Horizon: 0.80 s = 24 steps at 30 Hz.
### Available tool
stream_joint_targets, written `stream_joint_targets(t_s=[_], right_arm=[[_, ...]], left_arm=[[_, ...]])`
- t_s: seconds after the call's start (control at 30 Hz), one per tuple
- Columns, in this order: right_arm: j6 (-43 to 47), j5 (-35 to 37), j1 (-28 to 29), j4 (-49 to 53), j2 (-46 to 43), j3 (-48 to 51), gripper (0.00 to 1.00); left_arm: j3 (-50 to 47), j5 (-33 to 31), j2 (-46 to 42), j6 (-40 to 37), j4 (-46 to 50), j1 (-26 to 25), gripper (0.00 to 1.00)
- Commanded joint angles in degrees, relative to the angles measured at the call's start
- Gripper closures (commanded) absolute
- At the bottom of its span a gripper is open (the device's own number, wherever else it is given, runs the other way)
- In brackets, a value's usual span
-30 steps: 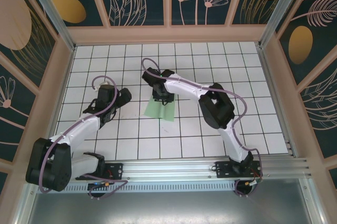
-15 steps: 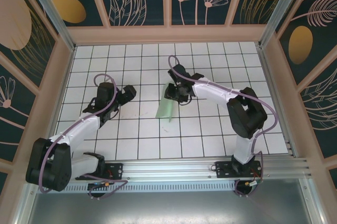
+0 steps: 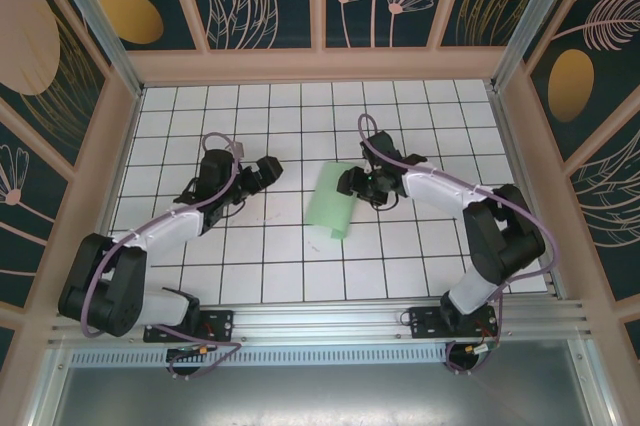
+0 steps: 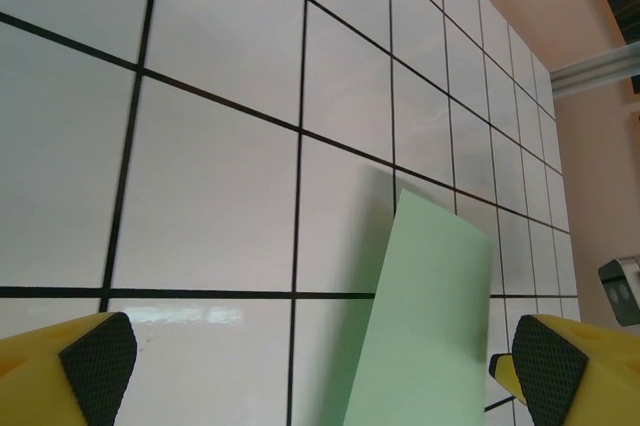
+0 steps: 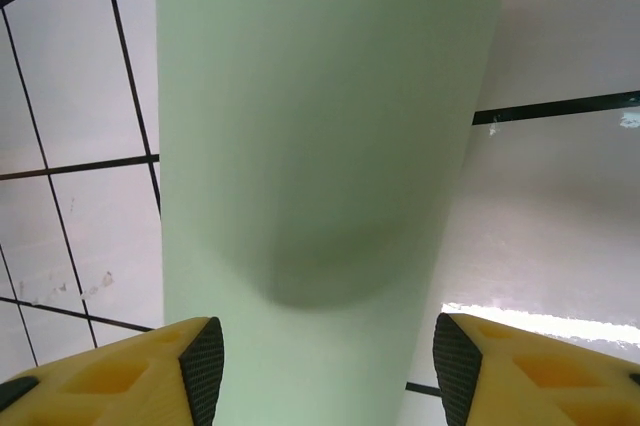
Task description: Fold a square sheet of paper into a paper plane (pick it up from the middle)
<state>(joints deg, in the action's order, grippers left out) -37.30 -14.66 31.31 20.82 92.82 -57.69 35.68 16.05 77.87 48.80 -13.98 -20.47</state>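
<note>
Top external view shows the square sheet of paper [image 3: 330, 204] near the middle of the white tiled surface [image 3: 420, 246], between the two arms. It is not lying flat. It looks bowed or half turned over, its lower part rests on the tiles and its upper right edge stands just beside the right gripper [image 3: 348, 186]. In the right wrist view the pale green sheet rises in front of the camera and curves, with a soft shadow in its middle. The jaws of this gripper stand apart with the paper between them, and its black pads [image 5: 203, 361] do not look pressed on the sheet, so the judgement is that they do not clamp it. The left gripper [image 3: 268, 170] is a little apart from the left side of the sheet. In the left wrist view its jaws are spread wide, with nothing between the pads [image 4: 95, 358], and the green paper lies just ahead on the tiles. The fold seems to be only begun, because no sharp crease can be seen. The main danger is that the bowed paper, being thin and springy, opens again or slides on the smooth tiles when nothing pins it. Then the edges would not meet and the crease would come out skew. The wide left jaws could also push the sheet away if they come in too low.
</note>
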Motion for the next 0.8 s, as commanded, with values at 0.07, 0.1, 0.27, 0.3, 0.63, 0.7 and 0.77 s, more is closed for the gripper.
stream_joint_targets(t_s=[0.07,0.1,0.27,0.3,0.63,0.7,0.77], right_arm=[[1.2,1.9,-2.4,1.4,-3.1,3.4,0.39],[1.2,1.8,-2.8,1.3,-3.3,3.9,0.40],[0.9,4.2,-3.8,3.5,-3.4,4.7,0.42],[0.7,4.1,-3.9,3.4,-3.7,5.1,0.42],[1.9,4.3,-4.0,3.7,-4.8,6.6,0.43],[2.3,4.9,-4.0,4.3,-4.0,6.5,0.43],[2.3,5.2,-4.0,4.9,-3.2,6.4,0.43]], left_arm=[[3.6,1.1,3.0,1.1,-3.2,-2.9,0.02],[3.8,1.1,3.5,1.3,-3.3,-3.3,0.02],[4.8,2.3,5.5,1.8,-4.7,-4.4,0.01],[4.9,2.7,5.8,1.8,-4.9,-4.6,0.01],[9.2,8.5,10.7,0.3,-5.4,-7.6,0.10],[9.9,8.6,11.5,-0.1,-5.4,-8.4,0.14],[10.5,8.9,12.3,-0.1,-5.5,-9.2,0.18]])
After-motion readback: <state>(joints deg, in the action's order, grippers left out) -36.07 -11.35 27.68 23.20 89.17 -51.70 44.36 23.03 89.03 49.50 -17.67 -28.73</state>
